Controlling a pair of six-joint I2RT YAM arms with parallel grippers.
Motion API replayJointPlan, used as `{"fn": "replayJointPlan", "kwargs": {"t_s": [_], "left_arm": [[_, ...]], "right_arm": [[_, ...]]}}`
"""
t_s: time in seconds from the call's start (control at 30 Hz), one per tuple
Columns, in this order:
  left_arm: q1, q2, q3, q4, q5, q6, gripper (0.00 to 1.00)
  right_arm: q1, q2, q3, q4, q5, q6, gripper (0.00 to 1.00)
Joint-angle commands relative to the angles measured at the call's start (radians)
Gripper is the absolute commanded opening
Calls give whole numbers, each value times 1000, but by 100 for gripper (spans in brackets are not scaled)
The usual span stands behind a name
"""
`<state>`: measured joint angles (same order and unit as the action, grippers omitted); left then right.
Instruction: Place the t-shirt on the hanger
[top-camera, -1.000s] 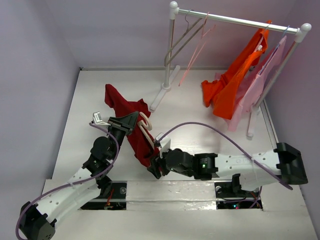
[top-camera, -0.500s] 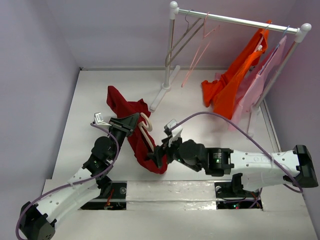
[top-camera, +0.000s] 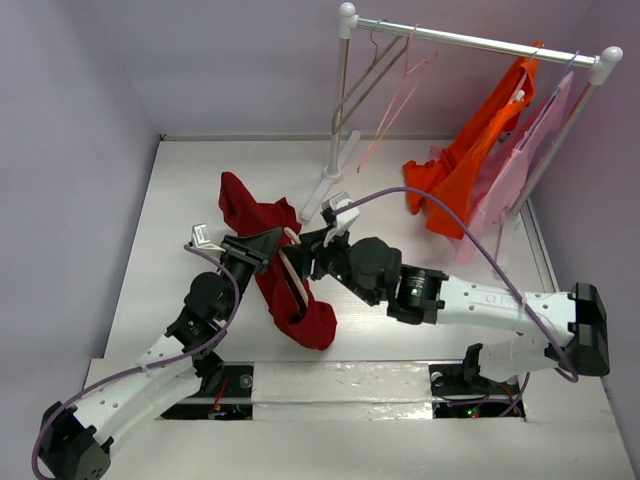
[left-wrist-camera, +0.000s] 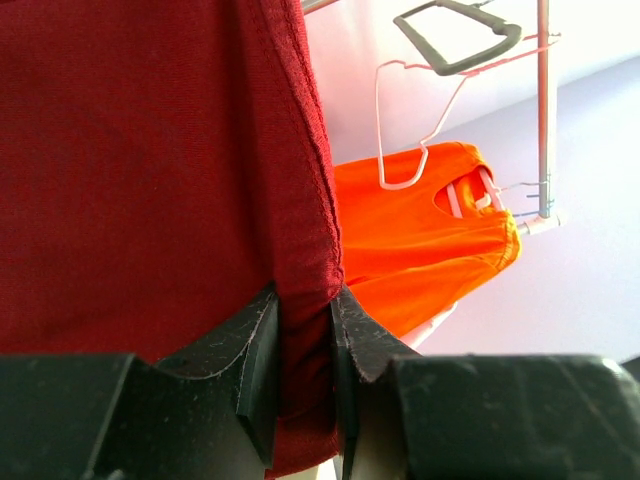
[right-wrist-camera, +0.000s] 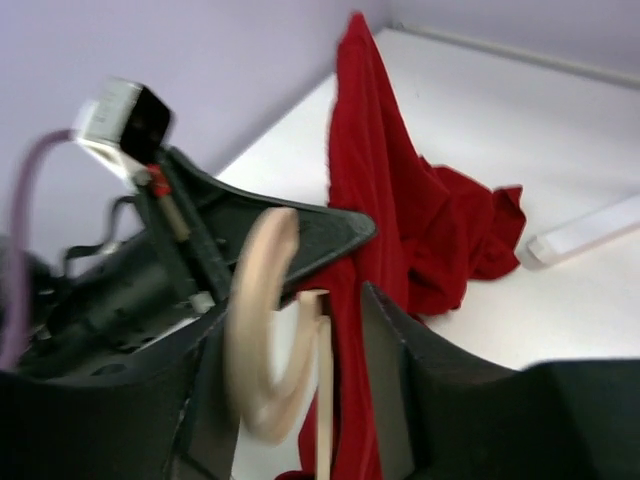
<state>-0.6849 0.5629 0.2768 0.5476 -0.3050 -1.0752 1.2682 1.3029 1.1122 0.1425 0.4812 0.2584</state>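
Note:
The dark red t-shirt (top-camera: 240, 205) runs from the back left of the table down to a bunched end (top-camera: 310, 325) near the front. The cream-beige hanger (top-camera: 292, 268) lies in it, with its hook (right-wrist-camera: 262, 335) sticking out. My left gripper (top-camera: 258, 248) is shut on a folded edge of the t-shirt (left-wrist-camera: 150, 150), seen close in the left wrist view (left-wrist-camera: 305, 345). My right gripper (top-camera: 308, 252) is open, its jaws standing either side of the hanger hook and stem, with red cloth against the right finger (right-wrist-camera: 395, 370).
A white clothes rack (top-camera: 470, 40) stands at the back right, its foot (top-camera: 322, 190) just behind the t-shirt. A thin grey hanger (top-camera: 362, 85), a thin pink hanger (top-camera: 395, 100), an orange shirt (top-camera: 460, 175) and a pink shirt (top-camera: 520, 170) hang on it.
My right gripper has moved from the t-shirt's lower end near the front edge up and back to the hanger hook. The lower end now lies loose. The left gripper has held still.

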Motion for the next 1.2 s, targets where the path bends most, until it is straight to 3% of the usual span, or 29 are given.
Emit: {"fn": "replayJointPlan", "kwargs": {"t_s": [0.0,0.13,0.17,0.23,0.27,0.3,0.37,0.5,0.7,0.83,0.87,1.03,1.1,1.17], "left_arm": [[4,-27,21,52,21,-5,0],[4,-26,56,15,27,36,0],[4,-23,70,-23,26,52,7],[4,-17,120,-72,20,89,24],[4,-14,137,-118,11,124,43],[4,-14,169,-138,7,142,51],[4,-9,208,-205,-2,206,61],[13,44,355,-333,-25,302,68],[105,86,435,-416,-79,353,68],[255,144,467,-405,36,342,67],[280,172,464,-381,97,336,64],[386,181,355,-296,147,304,48],[423,193,328,-262,175,322,29],[423,232,305,-232,191,366,27]], "right_arm": [[-13,30,37,22,2,18,45],[-13,27,35,14,51,19,7],[-13,24,41,6,65,16,0],[-13,21,49,-29,94,7,0],[-13,18,54,-41,109,4,0],[-13,16,57,-52,111,4,0],[-13,4,52,-72,109,5,0],[-23,-19,41,-101,105,15,0],[-50,-59,26,-133,91,28,0],[-59,-80,12,-139,74,44,0],[-69,-85,9,-139,71,47,0],[-88,-113,-11,-184,48,56,0],[-89,-128,-15,-190,30,61,0],[-99,-137,-23,-196,16,64,0]]}}
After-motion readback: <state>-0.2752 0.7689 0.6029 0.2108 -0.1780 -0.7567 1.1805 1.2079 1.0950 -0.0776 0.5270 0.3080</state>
